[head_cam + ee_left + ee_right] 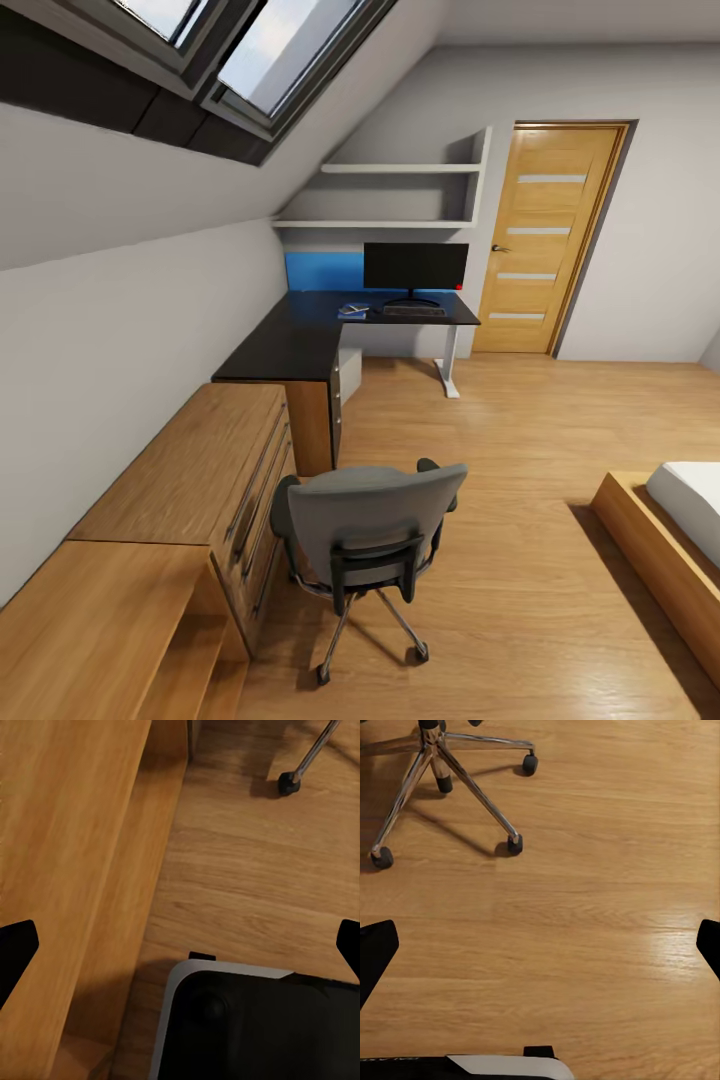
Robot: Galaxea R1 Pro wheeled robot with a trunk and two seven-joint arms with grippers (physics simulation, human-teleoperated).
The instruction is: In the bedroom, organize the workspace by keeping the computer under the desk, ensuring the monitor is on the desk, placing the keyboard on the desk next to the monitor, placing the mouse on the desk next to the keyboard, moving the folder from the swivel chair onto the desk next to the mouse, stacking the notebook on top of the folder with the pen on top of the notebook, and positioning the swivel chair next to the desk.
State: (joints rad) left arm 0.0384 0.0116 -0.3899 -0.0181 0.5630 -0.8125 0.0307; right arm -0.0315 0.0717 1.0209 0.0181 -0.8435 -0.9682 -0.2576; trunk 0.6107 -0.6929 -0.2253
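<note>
- My left gripper (180, 945) hung over the wood floor (247, 870) with its jaws wide, holding nothing; just one dark fingertip (16, 945) showed at each edge of the left wrist view.
- Beside it ran the light oak low cabinet (190, 470), its open shelves bare as far as I could see; beyond it a chrome leg and castor (289, 782) of the swivel chair (370, 525).
- Well ahead of both my grippers stood the black desk (300, 345) in the corner under the sloped wall, its drawer unit (335, 400) shut.
- On the desk top sat the monitor (415, 268), upright, the keyboard (413, 311) just before its stand, and a blue folder (352, 312) beside the keyboard; what lay on the folder was too small to tell.
- The pale computer (350, 372) stood under the desk.
- The chair stood apart from the desk, back toward me, near the cabinet; I could not see its seat.
- My right gripper (540, 945) hung over bare floor, jaws wide and empty, the chair's chrome base (442, 772) ahead of it.
- Farther right were the wooden door (545, 240) and a bed (670, 540) corner.
</note>
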